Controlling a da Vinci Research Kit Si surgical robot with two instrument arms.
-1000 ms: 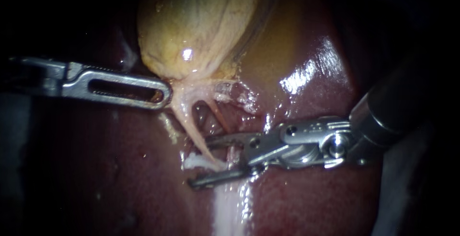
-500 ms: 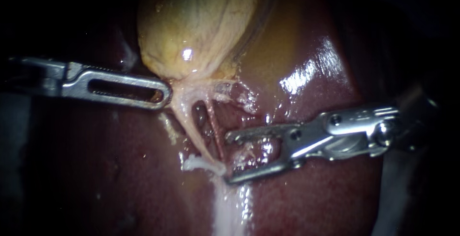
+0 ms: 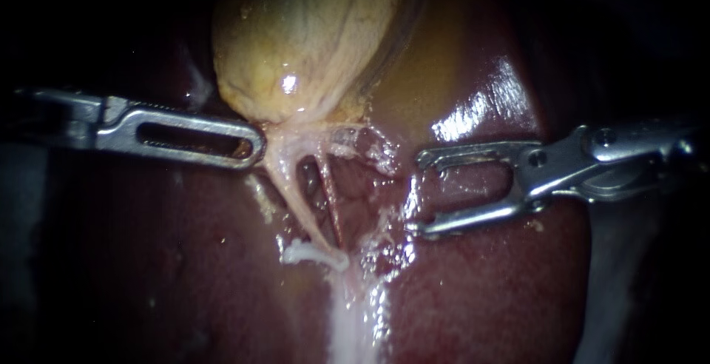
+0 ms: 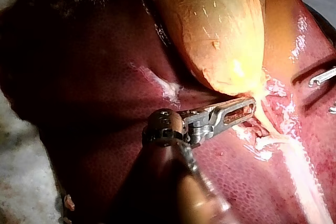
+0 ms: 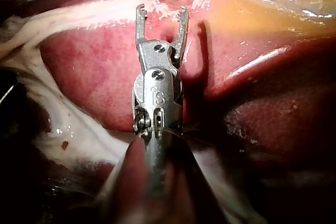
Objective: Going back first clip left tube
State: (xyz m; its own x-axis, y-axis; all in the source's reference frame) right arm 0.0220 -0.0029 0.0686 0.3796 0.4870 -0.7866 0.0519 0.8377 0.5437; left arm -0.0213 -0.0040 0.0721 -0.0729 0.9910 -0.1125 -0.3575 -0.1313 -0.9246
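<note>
The left tube [image 3: 291,190], a pale strand, is running from the neck of the gallbladder [image 3: 303,38] down across the liver [image 3: 481,297]. It is lying just past the tip of the left instrument [image 3: 255,146] and well ahead of the right instrument [image 3: 416,192], its upper end touching only the left one. A thinner reddish tube [image 3: 330,201] is lying beside it, on the side nearer the right instrument's end effector. The two tubes are meeting at a white shred of tissue [image 3: 310,251].

The left instrument's end effector is lying closed, its jaws together on the pale tissue at the gallbladder's neck and gripping it. In the left wrist view the left instrument [image 4: 251,104] is holding that tissue right under the gallbladder [image 4: 220,30], with the left tube [image 4: 266,123] trailing away ahead of its tip.

The right instrument's end effector is standing open, a wide gap showing between its two jaws and only bare liver behind that gap. In the right wrist view the right instrument [image 5: 162,10] is hovering over the liver [image 5: 94,72] with its tips pointing at the frayed pale tissue ahead.
</note>
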